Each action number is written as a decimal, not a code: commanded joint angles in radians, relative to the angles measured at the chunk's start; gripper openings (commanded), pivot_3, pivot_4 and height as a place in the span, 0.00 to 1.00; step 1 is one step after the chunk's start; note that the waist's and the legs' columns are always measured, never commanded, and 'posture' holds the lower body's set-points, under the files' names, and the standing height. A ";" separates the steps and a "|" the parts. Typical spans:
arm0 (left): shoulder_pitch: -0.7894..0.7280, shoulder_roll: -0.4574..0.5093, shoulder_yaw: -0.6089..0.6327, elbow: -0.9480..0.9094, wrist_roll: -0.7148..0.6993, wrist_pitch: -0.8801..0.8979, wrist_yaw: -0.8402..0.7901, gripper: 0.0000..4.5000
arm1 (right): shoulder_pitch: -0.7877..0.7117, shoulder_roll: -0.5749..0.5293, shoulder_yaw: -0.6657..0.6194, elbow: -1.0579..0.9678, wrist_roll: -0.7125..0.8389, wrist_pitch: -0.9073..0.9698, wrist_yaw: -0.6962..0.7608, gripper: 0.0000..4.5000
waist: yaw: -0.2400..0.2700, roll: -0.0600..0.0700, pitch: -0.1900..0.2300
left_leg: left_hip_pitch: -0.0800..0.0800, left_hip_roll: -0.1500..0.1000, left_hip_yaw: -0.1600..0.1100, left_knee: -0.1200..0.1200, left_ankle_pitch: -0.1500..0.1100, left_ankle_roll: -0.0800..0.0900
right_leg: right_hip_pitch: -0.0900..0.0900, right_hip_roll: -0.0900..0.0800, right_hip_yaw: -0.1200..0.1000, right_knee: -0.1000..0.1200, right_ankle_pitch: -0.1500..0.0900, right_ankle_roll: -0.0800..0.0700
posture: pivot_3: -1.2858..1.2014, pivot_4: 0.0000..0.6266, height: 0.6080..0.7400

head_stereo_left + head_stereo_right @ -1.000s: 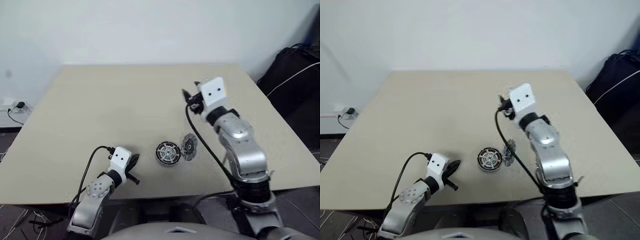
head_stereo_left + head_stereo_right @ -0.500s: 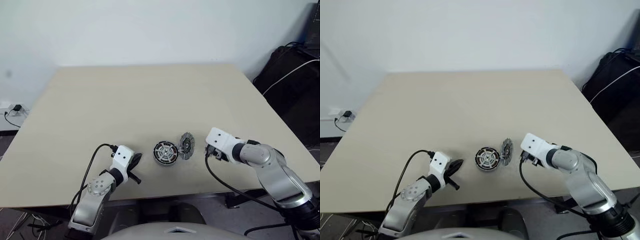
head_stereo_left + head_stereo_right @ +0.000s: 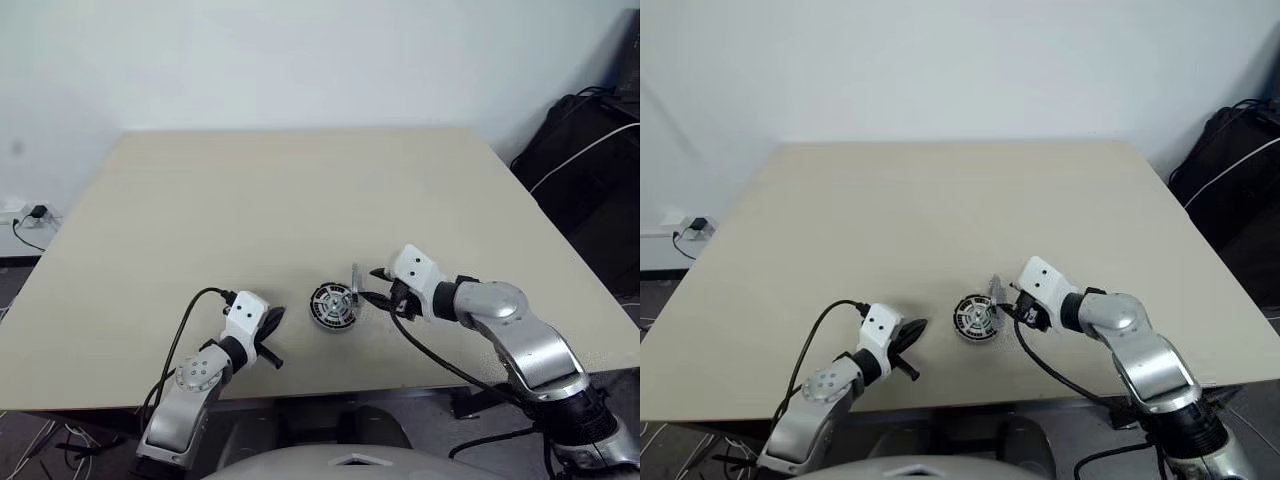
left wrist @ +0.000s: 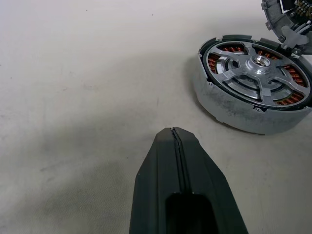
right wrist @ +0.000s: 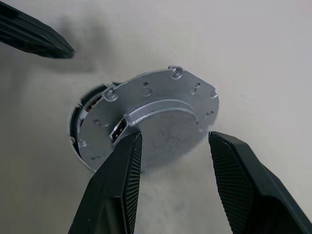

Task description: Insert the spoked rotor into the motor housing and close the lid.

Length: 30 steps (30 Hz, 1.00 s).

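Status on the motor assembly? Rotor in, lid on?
Done: the spoked rotor sits inside the motor housing, with copper windings showing between its spokes. In hand: the right gripper, open, is at the lid, which leans tilted against the housing. Left: lay the lid flat and close it. The left gripper is shut, apart.

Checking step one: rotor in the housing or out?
In. The spoked rotor sits inside the motor housing, copper windings showing between its spokes.

Left hand [image 4: 176,134] fingers pressed together, right hand [image 5: 170,151] fingers parted
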State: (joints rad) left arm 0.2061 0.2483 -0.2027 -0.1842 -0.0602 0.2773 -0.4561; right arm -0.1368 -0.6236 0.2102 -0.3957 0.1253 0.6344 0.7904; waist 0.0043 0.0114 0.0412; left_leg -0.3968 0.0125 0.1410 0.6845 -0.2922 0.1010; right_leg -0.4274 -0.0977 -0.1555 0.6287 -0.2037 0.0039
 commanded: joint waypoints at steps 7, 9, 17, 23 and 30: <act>-0.006 0.005 0.015 -0.015 -0.007 -0.010 0.007 0.00 | -0.094 0.105 0.094 0.132 0.001 -0.075 0.013 0.52 | 0.000 0.000 0.000 | 0.000 0.000 0.000 0.000 0.001 -0.001 | 0.000 0.000 0.000 0.000 0.000 0.000 | 0.52 0.00 1.00; -0.006 0.006 0.016 -0.015 -0.007 -0.010 0.007 0.00 | -0.108 0.135 0.104 0.174 0.007 -0.091 0.014 0.52 | 0.000 0.000 0.000 | 0.000 0.000 0.000 0.000 0.001 -0.001 | 0.000 0.000 0.000 0.000 0.000 0.000 | 0.52 0.00 1.00; -0.003 0.006 0.020 -0.021 -0.004 -0.008 0.016 0.00 | -0.127 0.221 0.122 0.334 -0.002 -0.107 -0.018 0.52 | 0.000 0.001 -0.001 | 0.000 0.000 0.000 0.001 0.001 -0.002 | 0.000 0.000 0.000 0.000 0.001 0.000 | 0.52 0.00 1.00; -0.001 0.007 0.020 -0.024 -0.004 -0.006 0.020 0.00 | -0.081 0.263 0.136 0.400 -0.005 -0.079 -0.050 0.52 | -0.002 0.002 -0.005 | 0.000 0.000 0.001 0.000 0.001 -0.002 | 0.001 0.000 0.000 0.001 0.001 0.000 | 0.52 0.00 1.00; -0.011 0.008 0.016 -0.022 -0.003 -0.003 0.017 0.00 | -0.060 0.291 0.143 0.382 -0.007 -0.087 -0.075 0.52 | -0.003 0.003 -0.017 | 0.002 0.000 0.000 0.000 0.001 -0.003 | 0.001 0.000 0.001 0.001 0.000 0.000 | 0.52 0.00 1.00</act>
State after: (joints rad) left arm 0.2121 0.2509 -0.1878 -0.1841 -0.0592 0.2774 -0.4379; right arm -0.2108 -0.3376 0.3374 -0.0212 0.1218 0.5333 0.7144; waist 0.0012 0.0141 0.0245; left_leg -0.3951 0.0125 0.1415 0.6849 -0.2909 0.0984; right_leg -0.4260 -0.0977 -0.1548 0.6295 -0.2032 0.0037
